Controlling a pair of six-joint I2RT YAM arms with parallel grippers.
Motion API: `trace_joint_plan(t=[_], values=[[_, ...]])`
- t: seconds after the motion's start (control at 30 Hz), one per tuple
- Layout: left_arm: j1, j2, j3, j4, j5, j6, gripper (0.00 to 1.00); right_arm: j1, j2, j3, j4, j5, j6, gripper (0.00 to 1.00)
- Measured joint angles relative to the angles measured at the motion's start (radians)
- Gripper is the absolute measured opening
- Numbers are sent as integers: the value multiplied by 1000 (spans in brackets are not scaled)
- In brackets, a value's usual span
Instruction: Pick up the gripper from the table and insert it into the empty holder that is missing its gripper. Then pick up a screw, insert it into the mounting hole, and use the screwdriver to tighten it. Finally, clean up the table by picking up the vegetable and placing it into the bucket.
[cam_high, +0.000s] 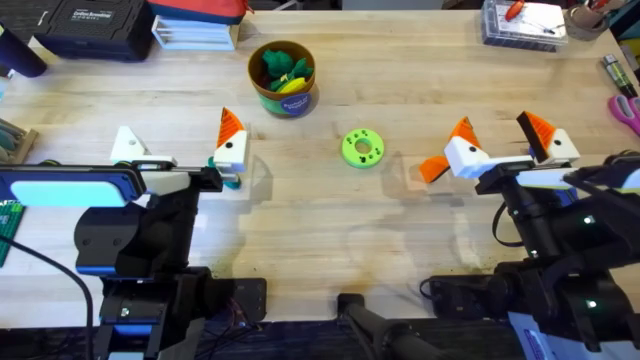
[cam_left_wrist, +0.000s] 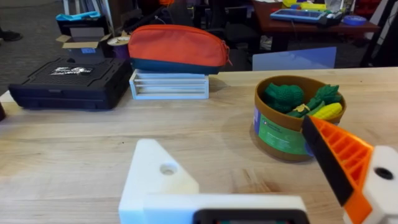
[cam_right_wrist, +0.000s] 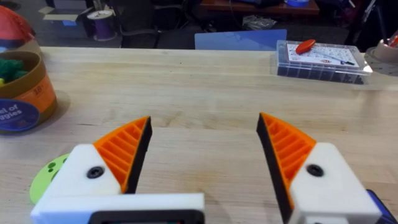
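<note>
My left gripper (cam_high: 178, 140) (cam_left_wrist: 230, 134) stands open over the left of the table. One finger is a bare white holder (cam_high: 125, 145) (cam_left_wrist: 155, 177) with an open mounting hole. The other finger (cam_high: 230, 135) carries an orange ribbed pad. The loose orange gripper (cam_high: 432, 168) lies on the table just left of my right gripper (cam_high: 495, 125) (cam_right_wrist: 204, 121), which is open, both orange pads in place, nothing between them. The bucket (cam_high: 283, 80) (cam_left_wrist: 289, 127) stands at the back with green toy vegetables (cam_left_wrist: 283, 96) inside. The screw is out of view; the screwdriver partly shows beside my right gripper.
A bright green disc (cam_high: 362, 148) (cam_right_wrist: 46, 177) lies mid-table. A clear parts box (cam_high: 522, 22) (cam_right_wrist: 323, 59) sits back right and pink scissors (cam_high: 625, 110) at the right edge. A black case (cam_high: 95, 25), white tray and red pouch (cam_left_wrist: 177, 46) line the back left.
</note>
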Motion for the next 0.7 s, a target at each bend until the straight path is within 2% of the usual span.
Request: trace_joint_plan(t=[0.3, 0.47, 0.5, 0.57, 0.7], values=[[0, 0, 0, 9, 0, 0, 985, 0, 0, 0, -2, 0, 0, 994], [0, 0, 5, 117, 0, -37, 985, 0, 0, 5, -10, -3, 0, 994], [0, 0, 15, 101, -1, -54, 985, 0, 0, 16, -33, -3, 0, 994], [0, 0, 62, -1, -6, -99, 985, 0, 4, 69, -130, -3, 0, 993], [0, 28, 248, -324, -30, -210, 985, 0, 43, 235, -313, 0, 0, 993]])
